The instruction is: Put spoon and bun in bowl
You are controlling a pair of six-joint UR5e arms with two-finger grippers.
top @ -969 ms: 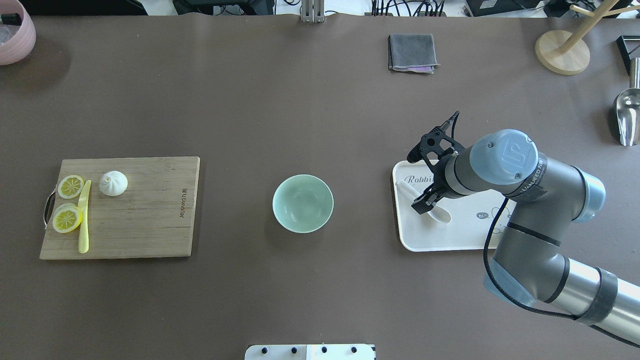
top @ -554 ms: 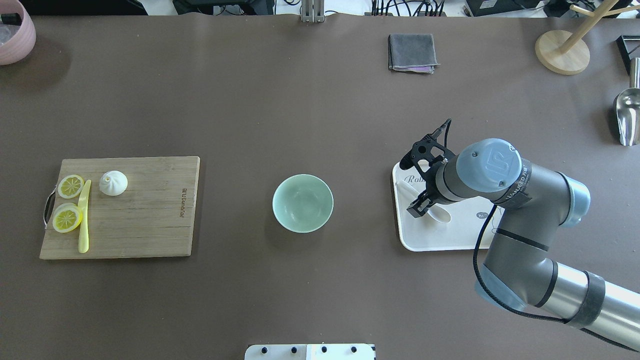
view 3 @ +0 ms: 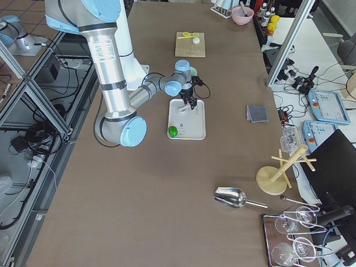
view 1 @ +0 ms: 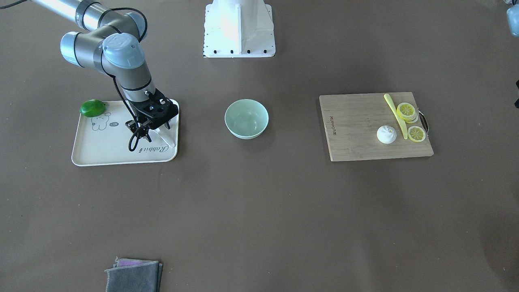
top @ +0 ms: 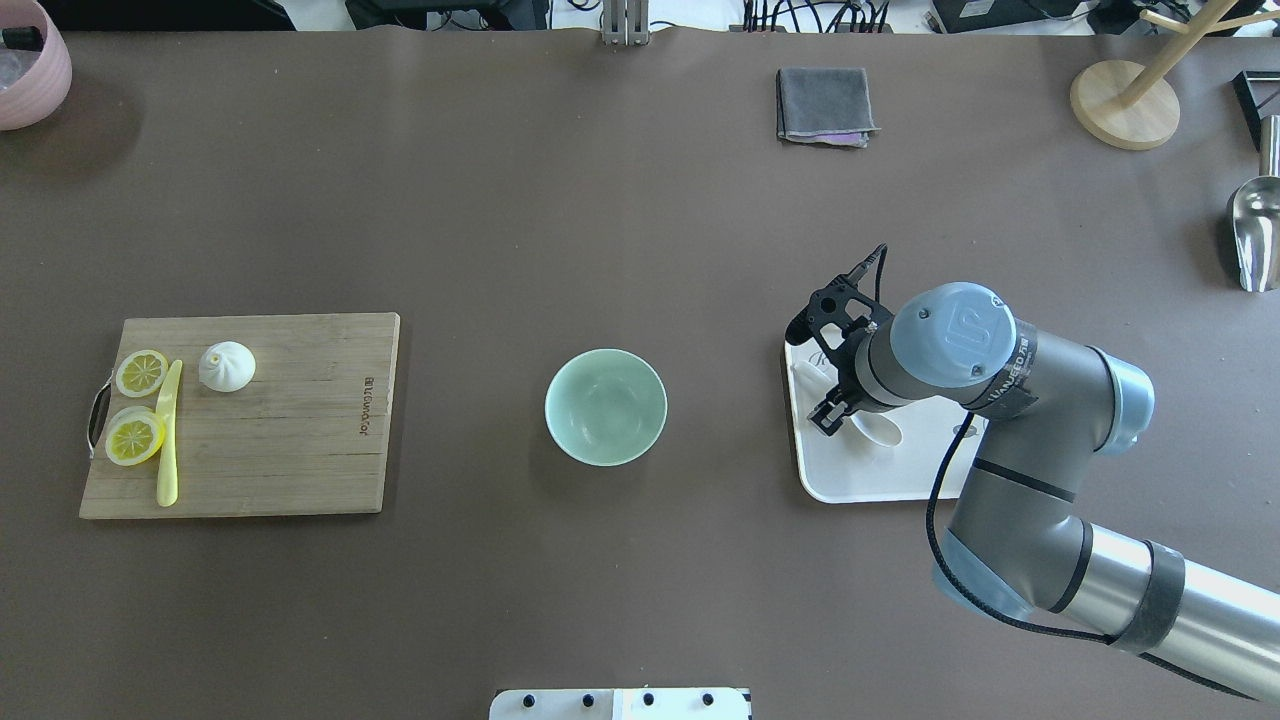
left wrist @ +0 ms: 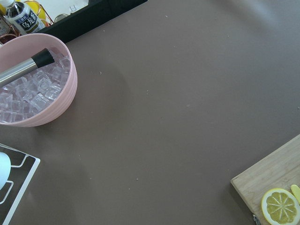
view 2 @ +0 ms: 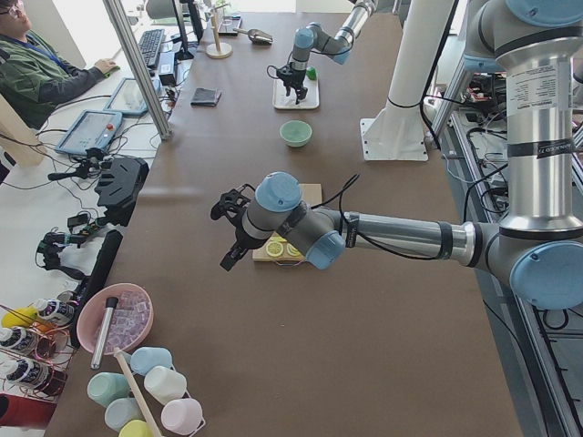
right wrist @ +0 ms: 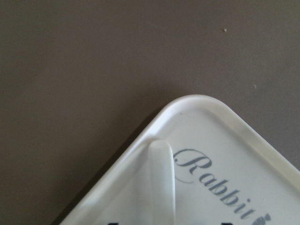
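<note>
The white spoon [top: 882, 430] lies on the white tray [top: 870, 482], its handle pointing to the tray's far left corner. My right gripper [top: 828, 410] hangs low over the handle. The right wrist view shows the handle's end [right wrist: 161, 173] centred, with dark fingertip edges wide apart at the bottom: the gripper is still mostly open, but closing. The mint-green bowl [top: 605, 406] stands empty mid-table. The white bun [top: 227, 366] sits on the wooden cutting board [top: 300, 450] at the left. My left gripper [view 2: 228, 246] shows only in the exterior left view, raised above the table; it is open.
Two lemon slices [top: 135, 405] and a yellow knife [top: 168, 435] lie beside the bun. A green lime [view 1: 92, 108] sits on the tray. A grey cloth [top: 824, 105], a wooden stand [top: 1125, 105], a metal scoop [top: 1255, 235] and a pink ice bowl [left wrist: 33, 93] stand along the table's far side.
My right arm has moved down a little, bringing the gripper closer to the spoon's handle. Spoon, bowl and bun have not moved.
</note>
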